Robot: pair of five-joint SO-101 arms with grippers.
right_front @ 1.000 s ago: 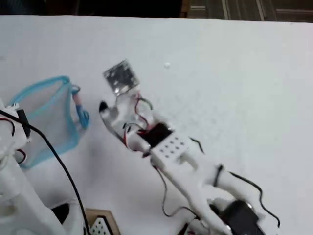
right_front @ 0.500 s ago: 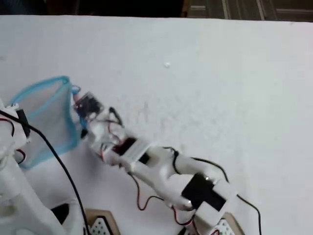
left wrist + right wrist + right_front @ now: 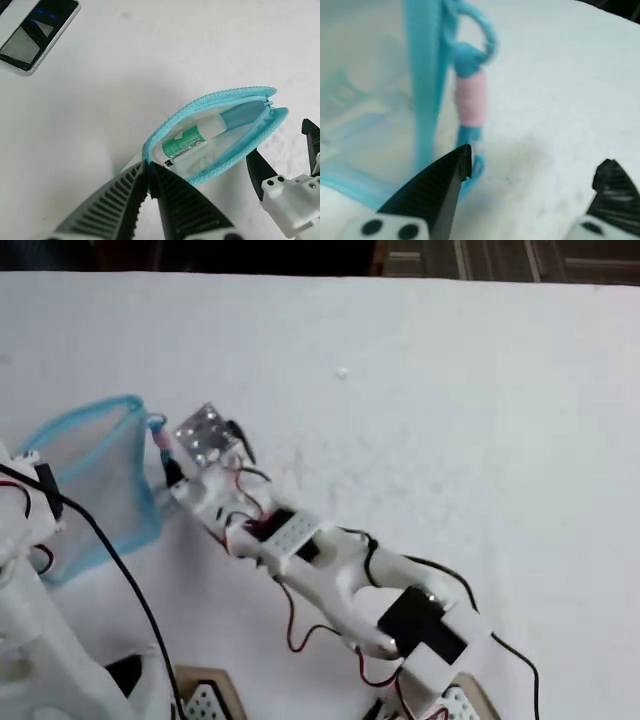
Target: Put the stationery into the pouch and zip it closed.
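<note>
At the near left of the white worktop stands the left arm. Its claw is clamped together on the rim of the pouch, at one end of the open mouth. The pouch is clear with a light blue zip border and is at the left of the worktop. Its zip is undone and the mouth gapes. Inside lies a stick with a green label and a blue cap, along the length of the pouch.

At the pouch's right edge the zip pull, a blue cord with a pink bead, hangs down. The right claw sits just beside it with its black fingers spread apart and nothing between them. One finger is close against the cord's loop; whether it touches cannot be told. The right arm stretches from the near right across to the pouch.

A dark flat device lies on the worktop, well apart from the pouch.
</note>
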